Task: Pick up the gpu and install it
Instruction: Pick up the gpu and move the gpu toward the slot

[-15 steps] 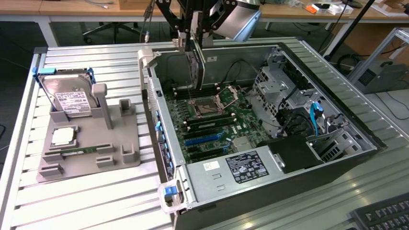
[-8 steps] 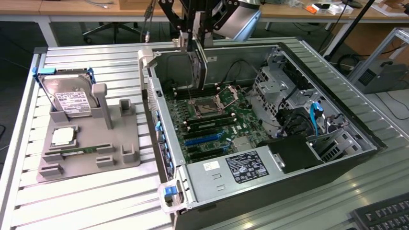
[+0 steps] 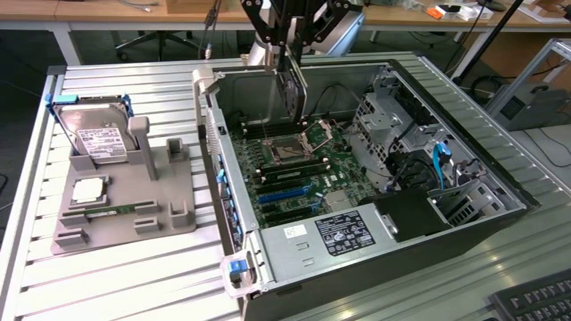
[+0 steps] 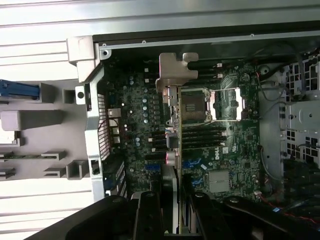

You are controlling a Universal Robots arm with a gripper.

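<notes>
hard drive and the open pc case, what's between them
In the exterior view, the grey tray's upright posts and a strip of ribbed table lie between the hard drive and the case.

The exterior view's top edge cuts off the arm (image 3: 339, 30) above the tool (image 3: 290, 67), whose fingers (image 3: 287, 33) cover the top of the gpu (image 3: 296, 100). From the wrist it shows edge-on, its faces hidden. The keyboard (image 3: 535, 304) is cropped at a corner; the print on the power supply label (image 3: 344, 234) is too small to read.
</notes>
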